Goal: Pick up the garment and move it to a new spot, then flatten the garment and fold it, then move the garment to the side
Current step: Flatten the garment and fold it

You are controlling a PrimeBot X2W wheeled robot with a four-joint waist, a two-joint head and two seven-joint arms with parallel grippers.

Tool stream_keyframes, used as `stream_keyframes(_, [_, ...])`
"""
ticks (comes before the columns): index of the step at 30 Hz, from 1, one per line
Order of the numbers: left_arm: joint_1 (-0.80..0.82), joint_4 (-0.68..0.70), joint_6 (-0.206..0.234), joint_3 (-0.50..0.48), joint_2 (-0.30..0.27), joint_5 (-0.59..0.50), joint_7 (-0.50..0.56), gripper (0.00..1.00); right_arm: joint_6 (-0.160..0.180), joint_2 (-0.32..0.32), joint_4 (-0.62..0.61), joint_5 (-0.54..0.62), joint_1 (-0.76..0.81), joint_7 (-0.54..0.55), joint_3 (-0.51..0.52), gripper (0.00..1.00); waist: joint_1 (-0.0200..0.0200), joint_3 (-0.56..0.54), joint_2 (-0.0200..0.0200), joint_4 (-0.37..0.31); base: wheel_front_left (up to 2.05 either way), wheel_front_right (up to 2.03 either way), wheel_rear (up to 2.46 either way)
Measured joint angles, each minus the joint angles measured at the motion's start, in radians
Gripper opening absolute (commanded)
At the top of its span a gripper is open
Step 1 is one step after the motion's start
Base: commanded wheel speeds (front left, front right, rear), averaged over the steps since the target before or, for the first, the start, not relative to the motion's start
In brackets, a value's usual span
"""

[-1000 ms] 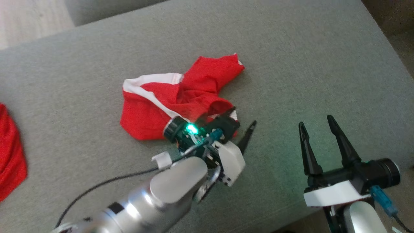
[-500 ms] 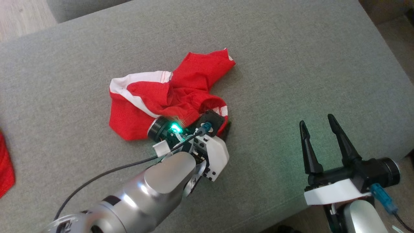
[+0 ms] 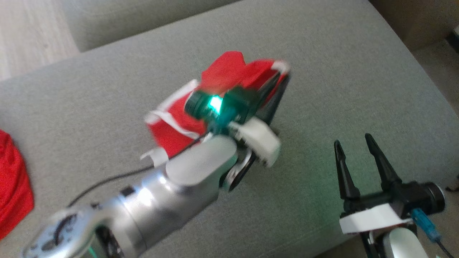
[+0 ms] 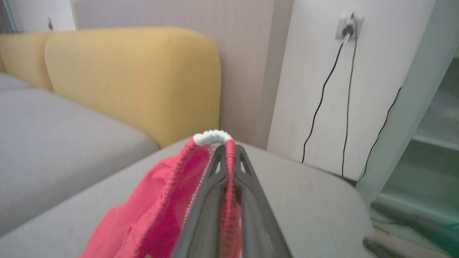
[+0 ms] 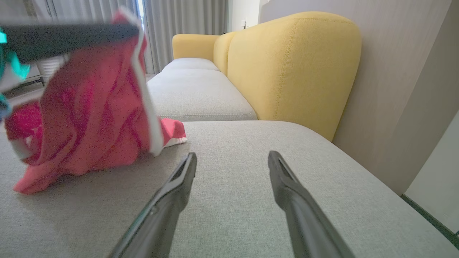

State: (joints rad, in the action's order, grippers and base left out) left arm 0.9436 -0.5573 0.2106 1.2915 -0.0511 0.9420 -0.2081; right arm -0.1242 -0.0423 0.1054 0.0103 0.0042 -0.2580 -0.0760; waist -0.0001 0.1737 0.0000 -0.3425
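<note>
1 hem is all the left gripper [image 4: 227,150] clamps of the garment [image 3: 168,132]. Lift clear before carrying; right gripper [image 3: 352,140] hangs, fingers apart.

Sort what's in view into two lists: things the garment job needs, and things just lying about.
For the job:
- red garment with white trim, pinched in the shut left gripper
- right gripper, open, nothing in it
- grey cushion under the garment

Just lying about:
- another red cloth at the head view's left edge
- yellow sofa back
- wall cables
</note>
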Motion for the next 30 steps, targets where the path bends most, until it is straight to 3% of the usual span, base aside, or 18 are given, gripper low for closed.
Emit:
stream_keyframes(7, [0.137, 0.129, 0.020, -0.081, 0.011, 0.017, -0.046, 0.00, 0.000, 0.000, -0.005, 0.009, 0.049, 0.000, 0.039, 1.00, 0.0000, -0.047, 0.0000, 0.063, 0.00, 0.00, 0.00])
stream_keyframes(12, [-0.047, 0.052, -0.019, -0.073, 0.011, -0.018, -0.049, 0.00, 0.000, 0.000, -0.037, -0.002, 0.049, 0.000, 0.126, 1.00, 0.0000, -0.045, 0.0000, 0.128, 0.00, 0.00, 0.00])
stream_keyframes(16, [-0.289, -0.053, -0.106, -0.030, -0.006, -0.023, -0.048, 0.00, 0.000, 0.000, -0.049, 0.000, 0.048, 0.000, 0.159, 1.00, 0.0001, -0.021, 0.0000, 0.172, 0.00, 0.00, 0.00])
stream_keyframes(18, [-0.350, -0.078, -0.124, -0.028, -0.006, -0.048, -0.048, 0.00, 0.000, 0.000, -0.052, 0.000, 0.048, 0.000, 0.174, 1.00, 0.0001, -0.011, 0.0000, 0.194, 0.00, 0.00, 0.00])
stream_keyframes(20, [-0.373, -0.091, -0.142, -0.035, -0.005, -0.057, -0.048, 0.36, 0.000, 0.000, -0.053, 0.008, 0.048, 0.000, 0.180, 1.00, 0.0001, -0.005, 0.0000, 0.213, 0.00, 0.00, 0.00])
stream_keyframes(21, [-0.379, -0.094, -0.151, -0.038, -0.005, -0.064, -0.048, 0.49, 0.000, 0.000, -0.053, 0.010, 0.048, 0.000, 0.179, 1.00, 0.0001, -0.005, 0.0000, 0.222, 0.00, 0.00, 0.00])
stream_keyframes(22, [-0.384, -0.095, -0.160, -0.043, -0.005, -0.071, -0.048, 0.96, 0.000, 0.000, -0.053, 0.011, 0.048, 0.000, 0.179, 1.00, 0.0001, -0.006, 0.0000, 0.230, 0.00, 0.00, 0.00])
stream_keyframes(27, [-0.424, -0.069, -0.185, -0.097, -0.004, -0.066, -0.048, 1.00, 0.000, 0.001, -0.051, 0.018, 0.049, 0.000, 0.174, 1.00, 0.0000, -0.034, 0.0000, 0.250, 0.00, 0.00, 0.00])
stream_keyframes(30, [-0.443, -0.059, -0.218, -0.104, -0.003, 0.001, -0.033, 1.00, 0.000, 0.001, -0.047, 0.021, 0.054, 0.000, 0.167, 1.00, 0.0000, -0.057, 0.0000, 0.252, 0.00, 0.00, 0.00])
